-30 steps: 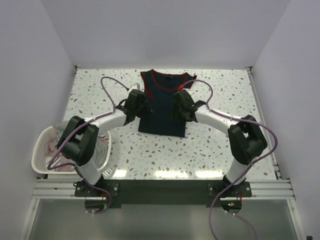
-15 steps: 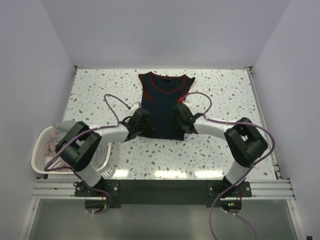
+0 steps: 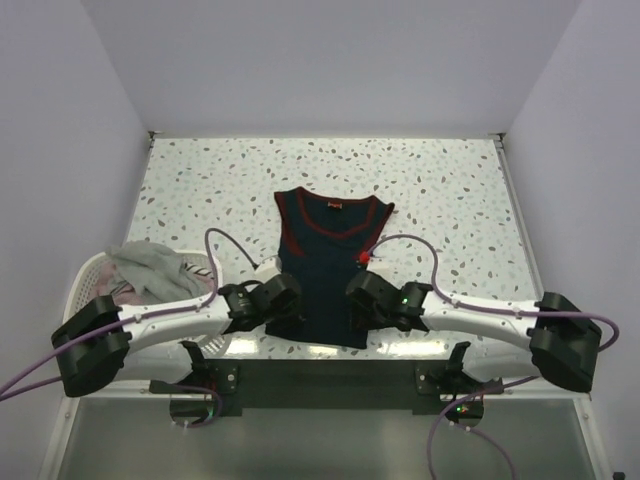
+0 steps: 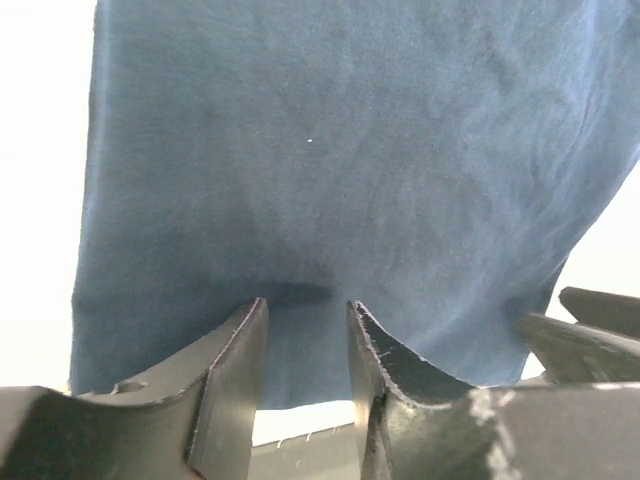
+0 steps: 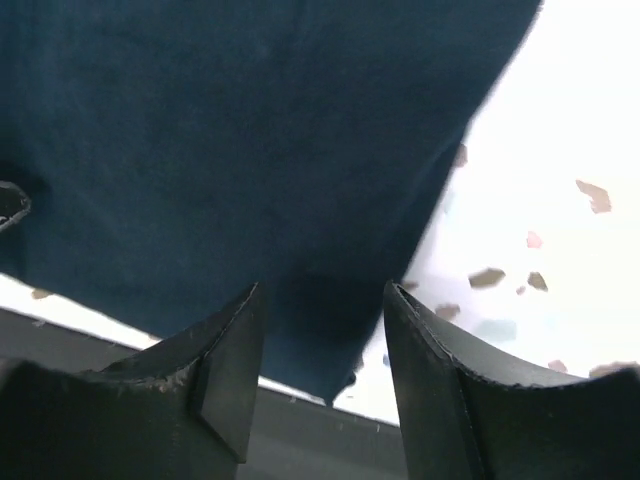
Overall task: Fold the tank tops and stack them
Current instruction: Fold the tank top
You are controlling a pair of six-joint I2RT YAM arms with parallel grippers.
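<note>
The navy tank top (image 3: 330,260) with dark red trim lies flat, front down the middle of the table, neck away from me and hem close to the near edge. My left gripper (image 3: 283,297) rests on its lower left part and my right gripper (image 3: 362,291) on its lower right part. In the left wrist view the left gripper (image 4: 305,305) stands open, tips down on the navy cloth (image 4: 350,150) just above the hem. The right gripper (image 5: 322,290) is open too, over the hem's right corner of the navy cloth (image 5: 230,130). A grey tank top (image 3: 150,265) and pale pinkish cloth (image 3: 122,292) lie in the basket.
The white slotted basket (image 3: 75,290) stands at the near left, beside the left arm. The dark mounting rail (image 3: 320,375) runs just below the table's front edge. Speckled table (image 3: 200,180) shows around the top; white walls close in the sides and back.
The navy top has slid from the back of the table toward the near edge, together with both grippers. Both arms have drawn back and lie low. The grey top in the basket is uncovered.
</note>
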